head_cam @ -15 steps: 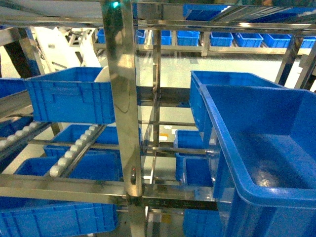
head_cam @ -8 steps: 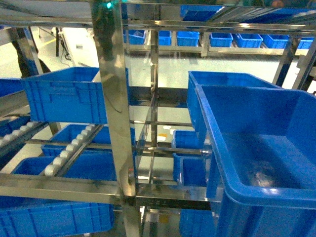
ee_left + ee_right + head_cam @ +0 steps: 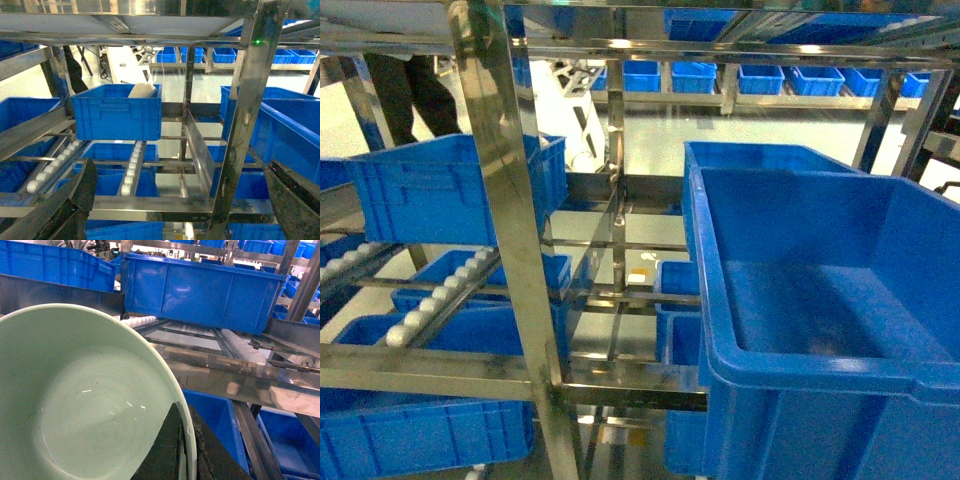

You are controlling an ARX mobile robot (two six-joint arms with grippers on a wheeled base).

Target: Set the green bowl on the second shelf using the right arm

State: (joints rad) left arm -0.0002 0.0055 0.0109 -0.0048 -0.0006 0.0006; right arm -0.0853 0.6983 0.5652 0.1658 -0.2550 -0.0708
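While the right gripper (image 3: 181, 450) pinches the green bowl (image 3: 75, 405) by its rim, a blue bin (image 3: 200, 290) sits on the roller shelf (image 3: 235, 347) ahead. Left gripper fingers (image 3: 65, 210) stand spread, holding nothing.

Bins (image 3: 455, 190) left, bin (image 3: 825, 300) right of post (image 3: 510, 250)
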